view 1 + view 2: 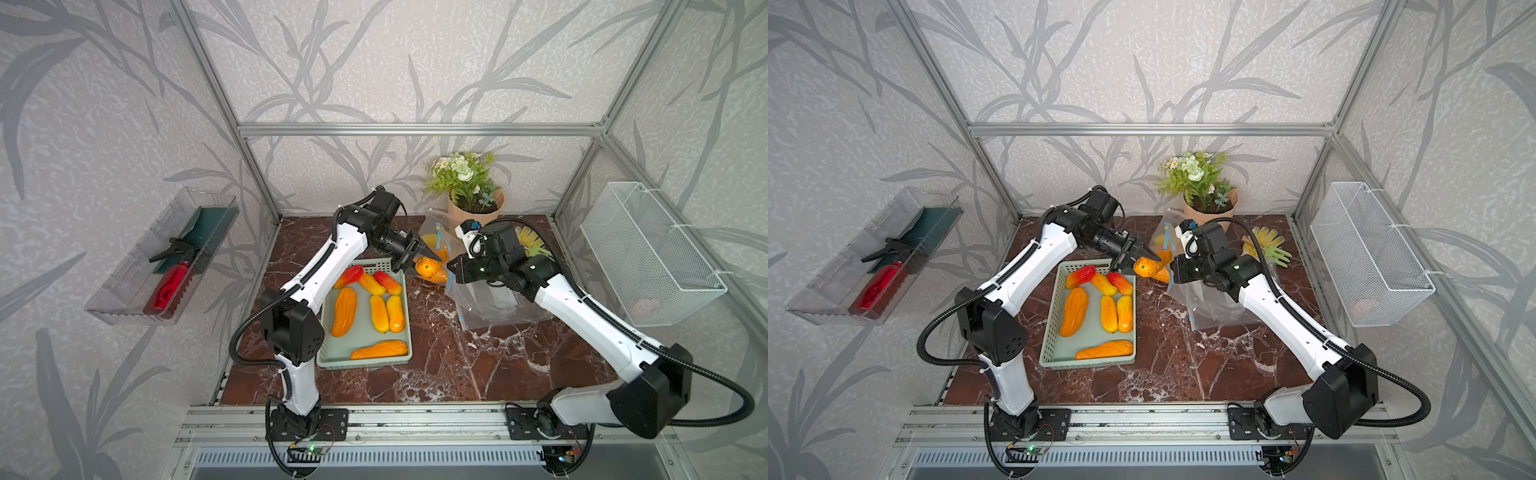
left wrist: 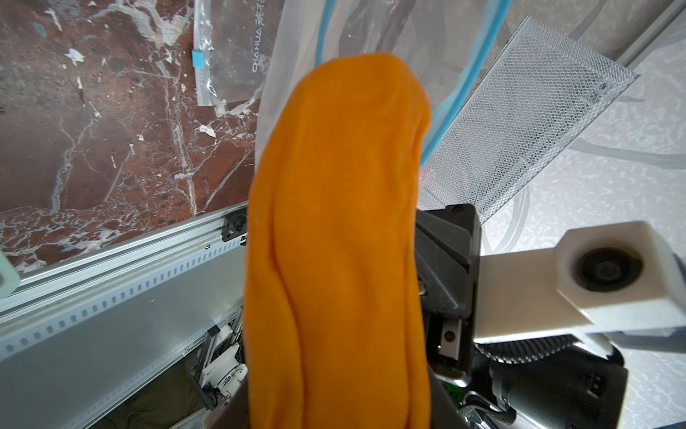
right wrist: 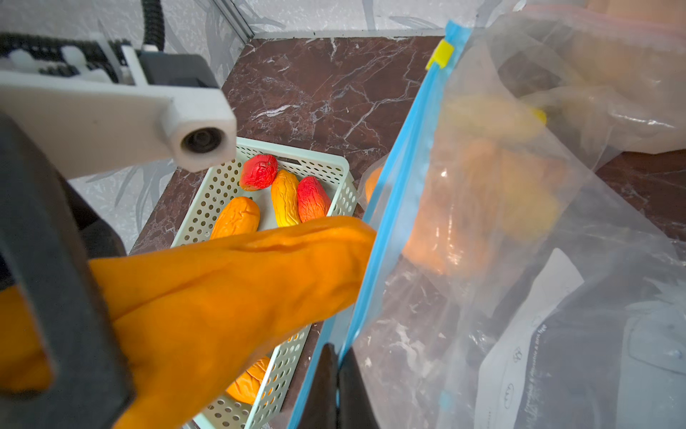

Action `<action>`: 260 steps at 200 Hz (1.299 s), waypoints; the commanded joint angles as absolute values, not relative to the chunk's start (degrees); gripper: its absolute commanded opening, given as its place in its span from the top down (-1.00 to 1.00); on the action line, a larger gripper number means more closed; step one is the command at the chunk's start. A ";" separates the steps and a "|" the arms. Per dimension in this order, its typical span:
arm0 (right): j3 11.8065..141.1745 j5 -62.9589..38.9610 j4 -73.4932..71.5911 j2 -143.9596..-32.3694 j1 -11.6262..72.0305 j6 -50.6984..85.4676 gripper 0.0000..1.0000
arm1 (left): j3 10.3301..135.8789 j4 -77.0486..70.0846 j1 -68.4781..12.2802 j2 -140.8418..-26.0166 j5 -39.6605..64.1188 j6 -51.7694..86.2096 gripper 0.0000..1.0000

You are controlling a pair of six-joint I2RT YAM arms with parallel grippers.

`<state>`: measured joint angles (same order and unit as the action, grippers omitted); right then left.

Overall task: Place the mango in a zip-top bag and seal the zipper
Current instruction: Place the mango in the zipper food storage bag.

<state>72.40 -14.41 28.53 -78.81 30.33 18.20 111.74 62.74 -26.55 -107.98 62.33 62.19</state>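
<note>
While the right gripper (image 3: pixel 337 358) is pinched shut on the blue zipper (image 3: pixel 402 178) of the zip-top bag (image 3: pixel 519 260), the left gripper (image 1: pixel 423 262) clamps an orange mango (image 2: pixel 334 241), its tip at the bag's mouth, just beyond the green basket (image 1: pixel 365 360).

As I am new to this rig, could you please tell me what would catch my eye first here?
The bright orange mango clamped in the left fingers, its tip at the mouth of the zip-top bag mid-table. The right fingers pinch the light-blue zipper, and a mint-green basket of mangoes lies to the robot's left.
</note>
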 commanded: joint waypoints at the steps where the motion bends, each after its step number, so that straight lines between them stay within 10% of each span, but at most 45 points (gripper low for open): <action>1: 71.56 -15.28 27.67 -76.49 30.30 16.80 1.00 | 117.78 65.83 -26.45 -109.62 64.89 63.55 0.70; 79: 71.72 -14.24 27.25 -76.07 30.22 17.58 1.00 | 121.32 68.30 -25.99 -110.17 65.74 65.62 0.72; 133: 72.17 -15.94 26.37 -76.03 30.08 18.50 1.00 | 105.82 37.63 -26.74 -106.39 66.77 85.14 0.80; 260: 73.81 -19.51 27.24 -75.50 29.88 17.66 1.00 | 103.07 42.69 -27.42 -109.90 56.96 76.81 0.75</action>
<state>71.53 -18.13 27.40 -77.14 30.30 18.15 101.84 39.68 -26.85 -109.16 60.90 78.98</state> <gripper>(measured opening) 0.048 0.418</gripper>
